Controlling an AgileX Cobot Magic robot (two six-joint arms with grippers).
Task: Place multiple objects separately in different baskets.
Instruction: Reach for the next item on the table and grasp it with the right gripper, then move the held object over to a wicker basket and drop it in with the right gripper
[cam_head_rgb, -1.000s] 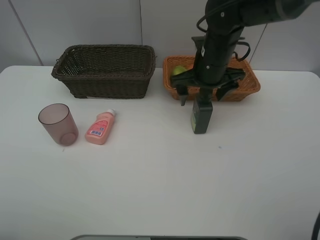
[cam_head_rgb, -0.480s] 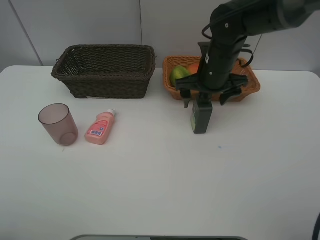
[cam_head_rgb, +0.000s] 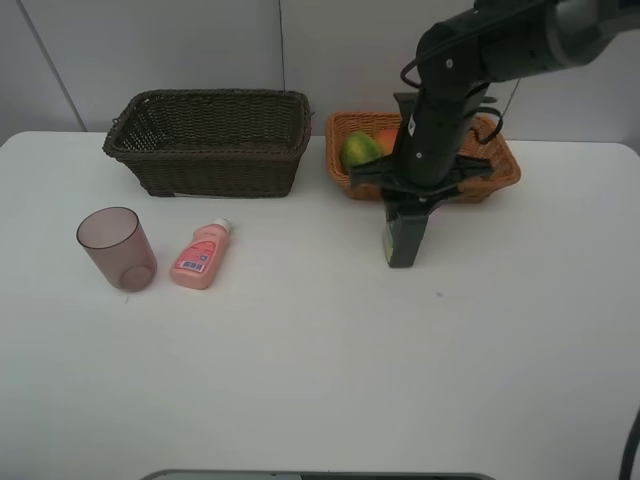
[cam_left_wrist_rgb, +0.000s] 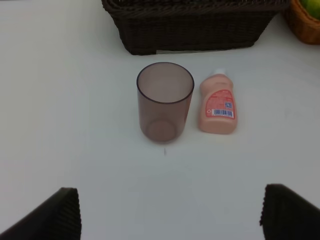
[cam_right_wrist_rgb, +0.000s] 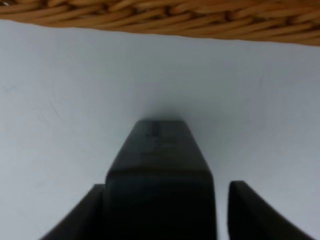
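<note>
Left jaws unclenched, right jaws closing astride upright green bottle (cam_head_rgb: 402, 240); pink bottle (cam_head_rgb: 200, 258) label illegible.

Bright and even all over, with soft light from above. Just small, pale shadows on the white desk (cam_head_rgb: 300, 360) beside the cup (cam_head_rgb: 117, 248) and the green bottle (cam_head_rgb: 402, 235). Sharp from up high. Very blurry in the right wrist view, up close to that bottle. Bright and clear at the left end effector (cam_left_wrist_rgb: 170, 217).
</note>
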